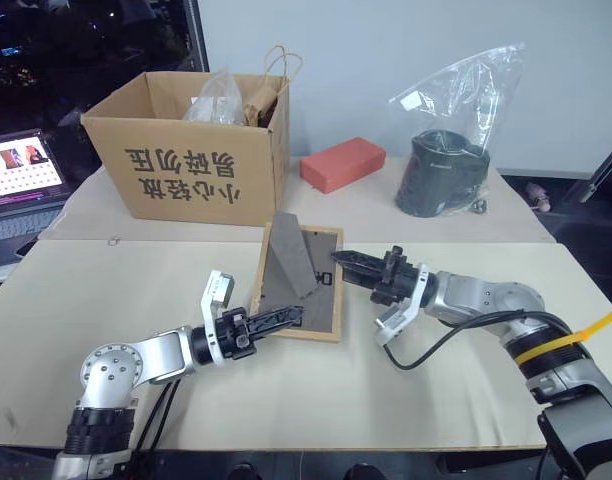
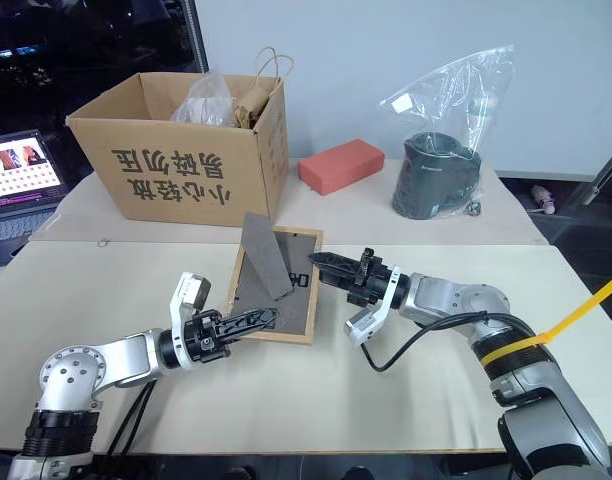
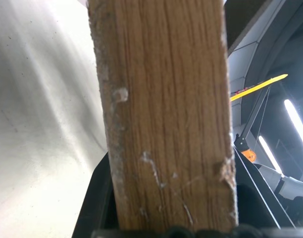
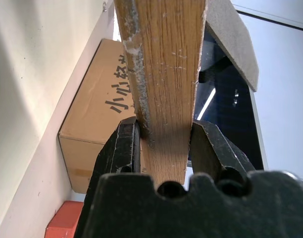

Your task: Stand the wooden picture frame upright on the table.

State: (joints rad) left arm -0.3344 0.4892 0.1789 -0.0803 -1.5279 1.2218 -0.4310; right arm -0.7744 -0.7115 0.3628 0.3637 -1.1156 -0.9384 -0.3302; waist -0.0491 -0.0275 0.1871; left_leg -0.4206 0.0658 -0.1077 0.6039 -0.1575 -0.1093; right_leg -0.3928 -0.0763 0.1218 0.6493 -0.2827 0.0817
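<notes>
Nearest the front edge of the table, the left gripper reaches in level from the left and is clamped on the left-hand rail of the wooden picture frame; its wrist view has the light-wood rail running up between the fingers. The frame sits near the middle of the tabletop, back side up, dark backing showing and its fold-out easel stand raised off the backing. The right gripper comes in from the right and is closed on the frame's right-hand rail; in its wrist view both black fingers press against the wood on either side. The frame thus lies between the two grippers, held by both.

Towards the far edge stand a cardboard box at the left, a red block in the middle, and a dark container in a clear plastic bag at the right. A laptop sits beyond the table's left edge.
</notes>
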